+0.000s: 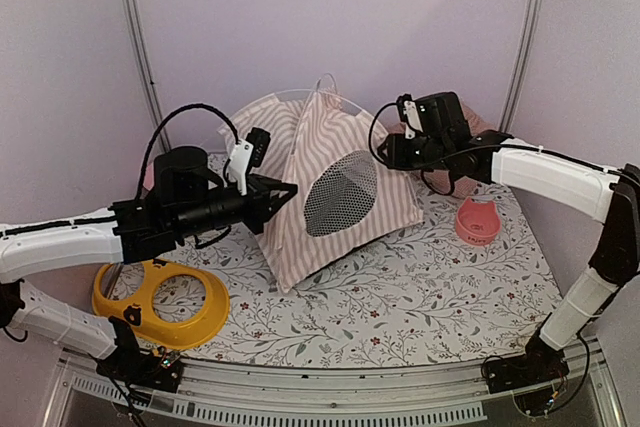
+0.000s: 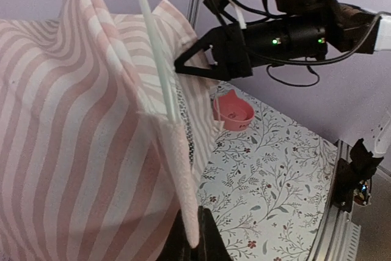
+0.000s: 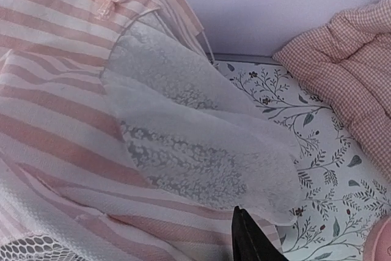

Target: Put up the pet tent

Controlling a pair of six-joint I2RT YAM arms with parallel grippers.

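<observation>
The pet tent (image 1: 330, 142), pink-and-white striped, stands partly raised mid-table with its round mesh window (image 1: 340, 192) facing the camera. My left gripper (image 1: 293, 189) is at its left edge. In the left wrist view that gripper (image 2: 197, 229) is shut on a white seam of the tent (image 2: 73, 120), beside a thin white pole (image 2: 153, 47). My right gripper (image 1: 384, 153) meets the tent's upper right edge. In the right wrist view its jaws (image 3: 239, 213) are partly open at the striped cloth, just under the sheer curtain (image 3: 201, 132).
A yellow bowl holder (image 1: 160, 302) lies at the front left under my left arm. A pink bowl (image 1: 478, 220) sits to the right of the tent. A pink checked cushion (image 3: 348, 77) lies at the back right. The floral mat (image 1: 400, 287) covers the table.
</observation>
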